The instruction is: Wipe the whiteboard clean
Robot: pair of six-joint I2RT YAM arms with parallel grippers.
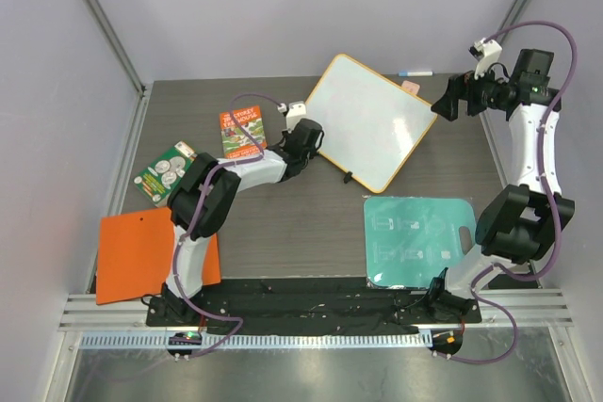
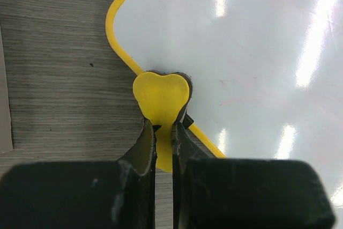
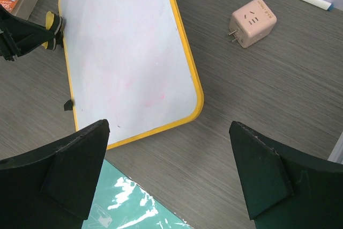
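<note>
The whiteboard point(image 1: 372, 120) lies on the far middle of the table point(image 1: 283, 223), turned at an angle. It is white with a yellow rim, rounded corners and faint pink marks.

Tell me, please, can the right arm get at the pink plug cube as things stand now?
Probably yes. The right end effector hangs open and empty over the table, and the pink plug cube lies uncovered beside the whiteboard, with nothing standing between them.
</note>
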